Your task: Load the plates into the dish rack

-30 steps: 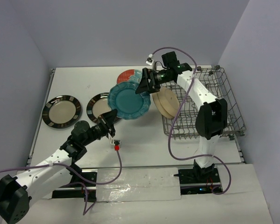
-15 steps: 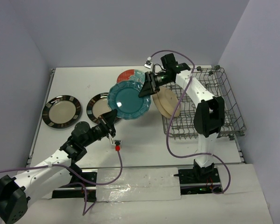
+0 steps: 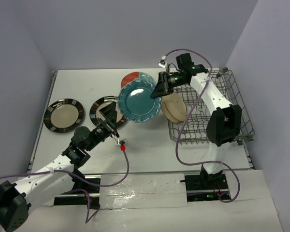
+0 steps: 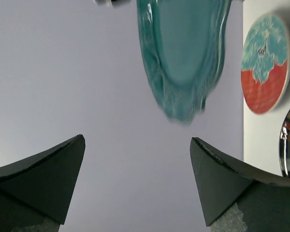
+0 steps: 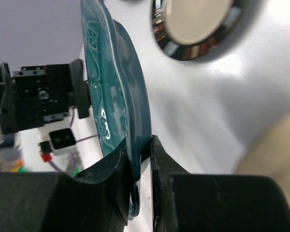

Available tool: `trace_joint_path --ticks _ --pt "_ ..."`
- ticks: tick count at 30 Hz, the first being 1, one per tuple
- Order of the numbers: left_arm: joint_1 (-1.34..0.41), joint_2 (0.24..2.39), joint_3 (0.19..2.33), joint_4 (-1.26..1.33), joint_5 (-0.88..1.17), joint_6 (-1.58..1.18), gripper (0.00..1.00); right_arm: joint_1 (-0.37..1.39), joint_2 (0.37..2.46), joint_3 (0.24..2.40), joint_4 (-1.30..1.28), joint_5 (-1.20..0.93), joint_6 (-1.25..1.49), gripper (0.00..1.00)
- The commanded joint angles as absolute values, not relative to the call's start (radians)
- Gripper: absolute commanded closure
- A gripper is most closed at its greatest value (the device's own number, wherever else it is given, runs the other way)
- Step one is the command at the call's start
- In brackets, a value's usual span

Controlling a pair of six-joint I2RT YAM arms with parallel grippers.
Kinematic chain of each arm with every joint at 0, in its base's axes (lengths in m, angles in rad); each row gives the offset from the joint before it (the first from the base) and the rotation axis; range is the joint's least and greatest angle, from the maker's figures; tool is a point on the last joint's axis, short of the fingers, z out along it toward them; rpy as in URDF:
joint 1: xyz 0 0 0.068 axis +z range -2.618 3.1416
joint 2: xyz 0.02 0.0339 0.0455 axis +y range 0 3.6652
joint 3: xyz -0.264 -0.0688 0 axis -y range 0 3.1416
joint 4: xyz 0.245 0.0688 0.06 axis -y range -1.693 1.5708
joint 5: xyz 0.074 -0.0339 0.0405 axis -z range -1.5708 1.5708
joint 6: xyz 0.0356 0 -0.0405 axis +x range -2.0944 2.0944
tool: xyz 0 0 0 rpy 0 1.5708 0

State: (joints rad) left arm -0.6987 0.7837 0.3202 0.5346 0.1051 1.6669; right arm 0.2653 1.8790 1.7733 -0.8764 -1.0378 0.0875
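**Teal plate [image 3: 139, 102] pinched by right gripper [image 3: 160, 90]; left gripper [image 3: 110, 119] spread**

At the far left of the table [image 3: 150, 145] a striped plate [image 3: 64, 115] is seen lying flat; a second striped plate [image 3: 99, 106] lies just right of it, partly hidden by the left gripper; that gripper's jaws are spread wide and nothing is held between them; in the left wrist view its fingers [image 4: 43, 174] are seen apart from the teal plate, which hangs beyond them. The teal plate is held off the table, tilted, between the second striped plate and the rack [image 3: 234, 104]; a red plate [image 3: 132, 77] is seen flat on the table behind it, partly covered in the top view. The teal plate's right rim is pinched by the right gripper; in the right wrist view the jaws are seen pressed on either face of the rim. Beige plates [image 3: 176, 107] are stood on edge at the rack's left end, just beside the teal plate.
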Motion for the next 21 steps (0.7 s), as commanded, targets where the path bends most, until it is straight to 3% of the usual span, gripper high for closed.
trace_joint_path --ticks 1,8,15,21 --pt "-0.696 0.818 0.399 0.681 -0.067 1.573 0.01 0.181 1.676 1.79 -0.838 -1.001 0.11 1.0" --pt "-0.693 0.896 0.567 0.597 -0.284 1.224 0.01 0.066 1.462 1.767 -0.839 -0.691 0.095 1.0" --pt "-0.632 1.052 0.954 0.076 -0.422 0.611 0.01 0.057 1.296 1.681 -0.793 -0.153 0.078 1.0" --pt "-0.494 1.254 1.333 -0.49 -0.233 0.126 0.01 0.101 1.275 1.585 -0.766 0.196 0.066 1.0"
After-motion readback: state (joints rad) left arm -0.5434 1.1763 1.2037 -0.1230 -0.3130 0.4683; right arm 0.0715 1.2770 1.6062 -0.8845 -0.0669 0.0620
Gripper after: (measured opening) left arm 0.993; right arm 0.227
